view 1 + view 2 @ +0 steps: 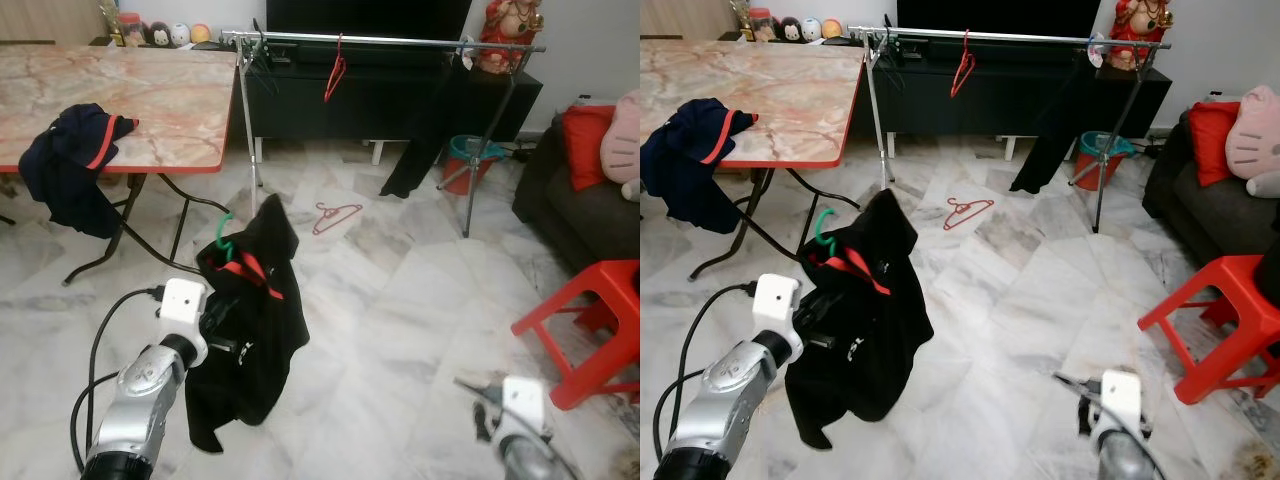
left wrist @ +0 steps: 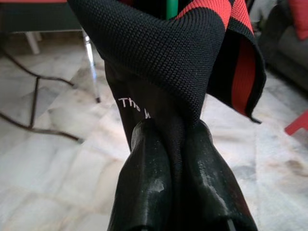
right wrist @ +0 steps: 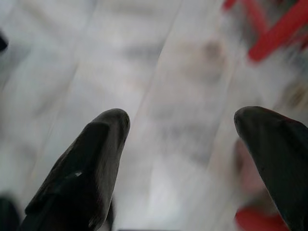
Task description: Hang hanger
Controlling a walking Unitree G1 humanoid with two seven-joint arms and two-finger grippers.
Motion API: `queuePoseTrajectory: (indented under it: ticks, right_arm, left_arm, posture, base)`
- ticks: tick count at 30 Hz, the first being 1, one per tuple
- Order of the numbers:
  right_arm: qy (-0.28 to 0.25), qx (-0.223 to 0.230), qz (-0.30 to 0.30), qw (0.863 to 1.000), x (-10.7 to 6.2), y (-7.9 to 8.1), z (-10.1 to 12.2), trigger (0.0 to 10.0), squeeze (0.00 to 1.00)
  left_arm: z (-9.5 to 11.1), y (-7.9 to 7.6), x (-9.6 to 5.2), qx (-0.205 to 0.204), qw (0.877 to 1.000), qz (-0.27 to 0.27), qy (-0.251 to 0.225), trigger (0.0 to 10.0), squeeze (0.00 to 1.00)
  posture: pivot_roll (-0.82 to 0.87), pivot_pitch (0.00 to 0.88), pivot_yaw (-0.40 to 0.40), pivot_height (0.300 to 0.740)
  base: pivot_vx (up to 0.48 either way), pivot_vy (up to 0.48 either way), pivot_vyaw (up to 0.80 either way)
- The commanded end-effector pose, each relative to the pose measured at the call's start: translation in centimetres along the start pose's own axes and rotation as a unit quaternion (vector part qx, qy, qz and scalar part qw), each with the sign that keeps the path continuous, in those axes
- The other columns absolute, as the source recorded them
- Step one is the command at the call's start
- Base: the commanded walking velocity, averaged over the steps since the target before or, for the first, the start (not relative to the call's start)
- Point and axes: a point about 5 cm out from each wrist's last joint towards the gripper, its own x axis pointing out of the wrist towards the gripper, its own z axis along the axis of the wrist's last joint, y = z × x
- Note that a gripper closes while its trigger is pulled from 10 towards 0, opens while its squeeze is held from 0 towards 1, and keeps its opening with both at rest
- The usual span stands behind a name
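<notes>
The left pincer [image 2: 178,144] is clenched on a black jacket [image 1: 250,320] draped over a green hanger [image 1: 226,230], held high for carrying to the far rail [image 1: 380,42], while the right pincer [image 3: 180,144] hangs released.

green hanger [image 1: 226,232] upright, draped with black-red garment [image 1: 250,320], held above floor

Living room – sofa [image 1: 575,205], TV cabinet [image 1: 390,100], marble floor [image 1: 400,300]
</notes>
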Motion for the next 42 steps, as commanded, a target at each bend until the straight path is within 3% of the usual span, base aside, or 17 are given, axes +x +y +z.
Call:
queuePoseTrajectory:
  ticks: [1,7,14,26,33,37,42]
  right_arm:
    - [0.037,0.005,-0.007,0.999,-0.5,0.0,-2.0,10.0,0.0]
    - [0.076,-0.004,0.019,0.997,-1.7,1.7,-5.3,10.0,0.0]
    - [0.09,0.007,0.028,0.996,-2.1,2.1,-6.2,10.0,0.0]
    - [0.102,0.029,0.009,0.994,-2.5,1.7,-7.2,10.0,0.0]
    - [0.095,0.039,0.019,0.995,-2.6,2.3,-7.1,10.0,0.0]
    - [0.102,0.023,0.03,0.994,-2.7,2.6,-7.4,10.0,0.0]
    - [0.106,0.015,0.031,0.994,-2.8,2.4,-7.7,10.0,0.0]
  left_arm:
    - [0.5,0.0,-0.4,0.005,1.0,0.007,-0.013,10.0,0.0]
    - [-0.7,1.1,-1.4,0.024,0.998,0.059,0.01,10.0,0.0]
    - [-2.7,1.3,-2.1,0.038,0.996,0.077,0.038,10.0,0.0]
    - [-1.5,0.7,-2.0,0.049,0.995,0.091,0.018,10.0,0.0]
    - [-1.5,1.1,-2.5,0.042,0.994,0.1,0.021,10.0,0.0]
    - [-1.6,1.6,-2.5,0.041,0.993,0.111,0.026,10.0,0.0]
    - [-1.4,1.1,-2.3,0.04,0.993,0.107,0.023,10.0,0.0]
  posture:
    - [-0.04,0.0,-0.021,0.74]
    - [-0.04,0.0,0.002,0.74]
    - [-0.08,0.0,0.021,0.74]
    - [-0.08,0.0,0.055,0.74]
    - [-0.11,0.0,0.079,0.74]
    - [-0.11,0.0,0.077,0.74]
    - [-0.11,0.0,0.062,0.74]
  base:
    - [0.0,0.0,0.0]
    - [0.0,0.0,0.0]
    - [0.0,0.0,0.0]
    - [0.0,0.0,0.0]
    - [0.0,0.0,0.0]
    - [0.0,0.0,0.0]
    - [0.0,0.0,0.0]
